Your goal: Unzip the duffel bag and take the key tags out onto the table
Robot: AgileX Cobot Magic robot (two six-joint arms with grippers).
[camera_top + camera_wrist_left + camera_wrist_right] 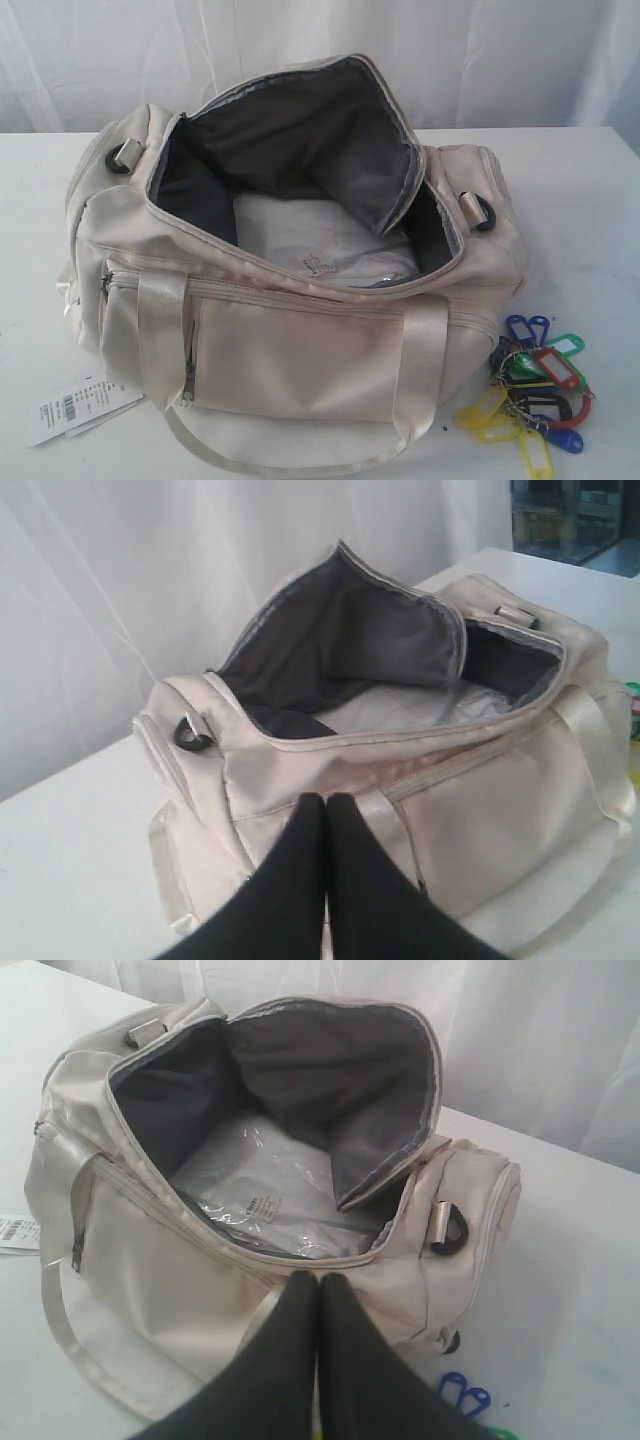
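The white counter (590, 200) carries the duffel bag (300, 350), unzipped and gaping, with a plastic-wrapped sheet (310, 245) inside. The key tags (535, 390) lie on the counter beside it, a paper tag (80, 408) opposite. The left pincer (325, 810) and right pincer (318, 1285) are pressed closed, empty.

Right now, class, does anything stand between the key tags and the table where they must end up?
Nothing visible does. The key tags already lie on the table, outside the open duffel bag, beside its right end in the exterior view.
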